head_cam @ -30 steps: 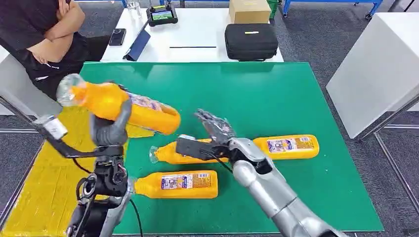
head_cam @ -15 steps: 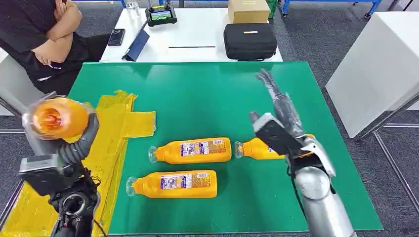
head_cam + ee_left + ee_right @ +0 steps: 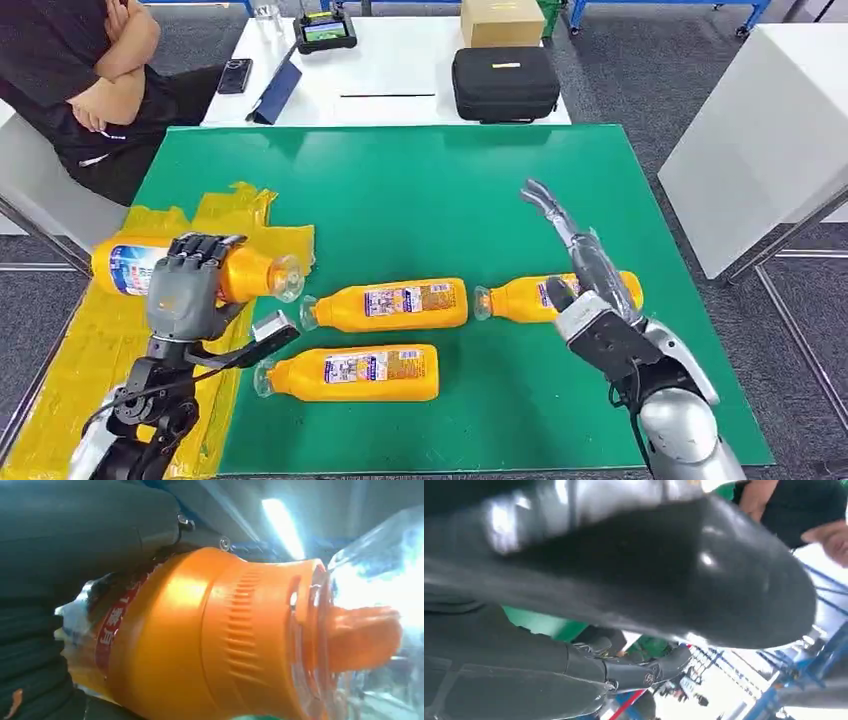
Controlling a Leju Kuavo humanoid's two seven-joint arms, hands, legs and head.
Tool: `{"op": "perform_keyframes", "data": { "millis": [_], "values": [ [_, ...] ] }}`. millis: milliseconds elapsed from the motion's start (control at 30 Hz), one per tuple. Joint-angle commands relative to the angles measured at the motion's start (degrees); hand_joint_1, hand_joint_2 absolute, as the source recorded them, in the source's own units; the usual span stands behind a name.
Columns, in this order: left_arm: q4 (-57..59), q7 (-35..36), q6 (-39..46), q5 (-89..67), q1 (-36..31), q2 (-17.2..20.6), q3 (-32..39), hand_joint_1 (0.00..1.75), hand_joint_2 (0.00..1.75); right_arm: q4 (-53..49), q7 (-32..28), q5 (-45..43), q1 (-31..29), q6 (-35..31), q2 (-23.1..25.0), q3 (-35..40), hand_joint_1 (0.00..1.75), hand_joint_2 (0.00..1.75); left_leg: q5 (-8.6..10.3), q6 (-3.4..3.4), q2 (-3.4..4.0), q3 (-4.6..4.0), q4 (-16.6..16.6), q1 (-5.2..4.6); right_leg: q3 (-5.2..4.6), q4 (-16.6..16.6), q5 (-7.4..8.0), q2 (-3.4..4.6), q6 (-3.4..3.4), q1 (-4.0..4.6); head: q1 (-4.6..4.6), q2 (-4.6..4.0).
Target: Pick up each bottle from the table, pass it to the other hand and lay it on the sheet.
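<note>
currently laying step: left hand (image 3: 188, 285) fingers wrapped round bottle (image 3: 125, 268), horizontal over yellow sheet (image 3: 95, 345). right hand (image 3: 585, 270) fingers spread, holding nothing. next: lower, release. three bottles (image 3: 385, 305) wait on green surface (image 3: 450, 190).

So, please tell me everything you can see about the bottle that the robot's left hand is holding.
The bottle is orange plastic with a clear cap over an orange spout and a blue and white label near its base. It lies almost level over the yellow sheet, cap pointing towards the green table's middle. The left hand grips it around the body, fingers over the top. It does not touch the sheet.
</note>
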Motion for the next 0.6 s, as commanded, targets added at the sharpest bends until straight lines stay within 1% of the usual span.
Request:
{"op": "perform_keyframes", "data": {
  "millis": [33, 67, 100, 167, 233, 267, 300, 367, 433, 467, 500, 533, 600],
  "values": [
    [19.3, 2.6, -5.8, -4.4, -11.2, 3.1, -11.8, 1.75, 1.75, 1.1, -1.0, 2.0, 0.5, 3.4, 0.2, 3.0, 0.0, 0.0, 0.0, -0.19, -0.2, 0.21, -0.1, 0.02, 0.27, -0.1, -0.07, -0.29, 0.02, 0.0, 0.02, 0.0],
    [20.8, 3.7, -6.7, -5.6, -12.2, 2.4, -12.2, 1.75, 1.75, 1.2, -0.9, 2.5, 0.6, 3.8, 0.2, 3.1, 0.0, 0.0, 0.03, -0.12, -0.2, 0.11, -0.1, 0.01, 0.17, -0.1, -0.03, -0.23, 0.01, 0.0, 0.02, 0.0],
    [22.2, 4.0, -7.6, -5.9, -12.9, 1.3, -12.3, 1.75, 1.75, 1.2, -0.3, 3.5, 0.8, 4.5, 0.2, 3.3, 0.0, 0.0, 0.02, -0.23, -0.3, 0.22, -0.1, 0.04, 0.32, -0.1, -0.07, -0.37, 0.02, 0.03, -0.02, 0.0],
    [22.4, 4.3, -7.9, -6.1, -13.2, 0.6, -12.4, 1.75, 1.75, 1.1, -0.2, 3.7, 1.1, 4.6, 0.2, 3.4, 0.0, 0.0, 0.02, -0.16, -0.23, 0.15, -0.1, 0.0, 0.22, -0.1, -0.05, -0.29, 0.02, 0.0, 0.0, 0.0],
    [22.6, 5.2, -9.1, -6.8, -13.0, 0.1, -12.2, 1.75, 1.75, 1.3, 0.1, 4.2, 1.8, 5.1, 0.4, 3.5, 0.0, 0.0, -0.05, -0.29, -0.2, 0.25, 0.0, 0.07, 0.35, -0.1, -0.09, -0.3, 0.03, 0.05, 0.02, 0.0],
    [22.3, 5.4, -9.6, -7.0, -12.6, -0.2, -11.7, 1.75, 1.75, 1.4, 0.3, 5.0, 2.0, 5.4, 0.3, 3.7, 0.0, 0.0, -0.02, -0.16, -0.09, 0.14, -0.1, 0.01, 0.2, -0.1, -0.05, -0.16, 0.02, -0.01, -0.04, 0.0],
    [22.2, 5.4, -9.9, -7.2, -12.5, -0.3, -11.4, 1.75, 1.75, 1.4, 0.5, 5.4, 2.2, 5.5, 0.4, 3.8, 0.0, 0.0, -0.07, -0.22, -0.06, 0.23, 0.0, 0.05, 0.28, -0.1, -0.09, -0.16, 0.02, 0.03, 0.02, 0.0],
    [23.1, 5.2, -11.4, -7.2, -12.6, -1.6, -9.5, 1.75, 1.75, 1.0, 1.4, 7.6, 3.0, 5.6, 0.9, 4.1, 0.0, 0.0, -0.07, -0.23, -0.11, 0.23, -0.1, 0.05, 0.31, -0.1, -0.1, -0.21, 0.02, 0.03, 0.0, 0.0],
    [23.2, 5.0, -12.1, -7.1, -12.8, -2.0, -9.3, 1.75, 1.75, 0.8, 1.5, 7.9, 3.3, 5.6, 0.9, 4.2, 0.0, 0.0, -0.02, -0.13, -0.09, 0.1, 0.0, 0.02, 0.15, -0.1, -0.05, -0.15, 0.01, 0.02, 0.0, 0.0],
    [23.4, 5.0, -12.6, -7.1, -12.8, -2.2, -9.0, 1.75, 1.75, 0.5, 1.5, 7.9, 3.5, 5.6, 0.9, 4.1, 0.0, 0.0, -0.06, -0.21, -0.11, 0.19, 0.0, 0.04, 0.25, -0.1, -0.09, -0.2, 0.01, 0.03, -0.02, 0.0],
    [23.2, 4.5, -14.2, -6.7, -12.6, -2.6, -8.3, 0.0, 1.75, 0.4, 1.7, 8.0, 3.6, 5.8, 1.2, 3.8, 0.0, 0.0, -0.03, -0.16, -0.11, 0.12, 0.0, 0.01, 0.17, 0.0, -0.06, -0.18, 0.02, 0.0, 0.0, 0.0],
    [23.2, 5.6, -17.0, -7.2, -12.3, -3.0, -7.4, 0.0, 0.0, 0.4, 2.0, 8.3, 3.7, 6.4, 1.1, 4.0, 0.0, 0.0, -0.01, -0.12, -0.08, 0.03, 0.0, 0.01, 0.08, 0.0, -0.03, -0.13, 0.01, 0.01, 0.0, 0.0],
    [22.0, 6.9, -19.7, -7.9, -10.9, -3.5, -5.4, 0.0, 0.0, 0.2, 2.2, 8.7, 4.0, 7.2, 1.0, 4.4, 0.0, 0.0, -0.01, -0.14, -0.05, 0.05, 0.0, 0.01, 0.07, 0.0, -0.03, -0.11, 0.02, 0.0, 0.0, 0.0]
  ]
}}
